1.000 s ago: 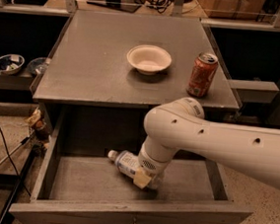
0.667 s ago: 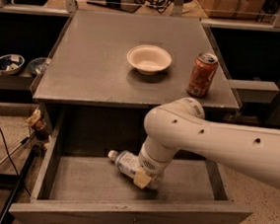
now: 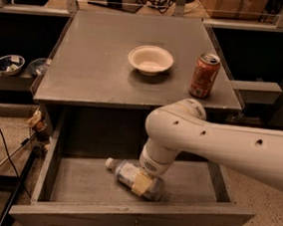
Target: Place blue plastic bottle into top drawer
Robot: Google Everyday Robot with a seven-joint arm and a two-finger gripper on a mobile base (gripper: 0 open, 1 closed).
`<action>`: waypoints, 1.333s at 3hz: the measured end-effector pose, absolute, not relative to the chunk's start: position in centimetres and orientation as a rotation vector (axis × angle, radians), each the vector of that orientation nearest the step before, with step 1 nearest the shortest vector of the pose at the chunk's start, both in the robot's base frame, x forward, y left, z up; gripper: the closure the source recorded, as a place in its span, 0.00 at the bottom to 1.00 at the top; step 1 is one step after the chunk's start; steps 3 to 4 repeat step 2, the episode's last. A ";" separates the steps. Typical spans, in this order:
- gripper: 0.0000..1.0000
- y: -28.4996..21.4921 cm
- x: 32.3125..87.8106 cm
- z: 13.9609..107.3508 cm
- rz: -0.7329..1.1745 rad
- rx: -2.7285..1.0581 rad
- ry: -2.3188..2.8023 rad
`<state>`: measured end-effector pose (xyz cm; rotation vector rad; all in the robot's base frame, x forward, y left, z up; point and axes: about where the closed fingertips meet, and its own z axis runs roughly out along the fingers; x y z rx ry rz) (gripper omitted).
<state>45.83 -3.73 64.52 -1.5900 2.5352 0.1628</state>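
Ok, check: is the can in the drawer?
No, the can stands on the tabletop; the gripper is in the top drawer, at the blue plastic bottle.

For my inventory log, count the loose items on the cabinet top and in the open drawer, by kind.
Bottles: 1, the blue plastic bottle lying in the top drawer, the gripper over it.
Cans: 1, the soda can.
Bowls: 1, the white bowl.
Total: 3

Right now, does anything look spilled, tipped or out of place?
Nothing stands out. The bottle lies on its side in the open drawer, under the hand, with its cap on. The can and bowl stand upright on the tabletop.
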 end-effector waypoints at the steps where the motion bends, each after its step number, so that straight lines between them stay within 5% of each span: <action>1: 0.00 -3.7 45.8 64.5 0.163 -1.590 2.535; 4: 0.00 -3.7 45.8 64.5 0.163 -1.590 2.535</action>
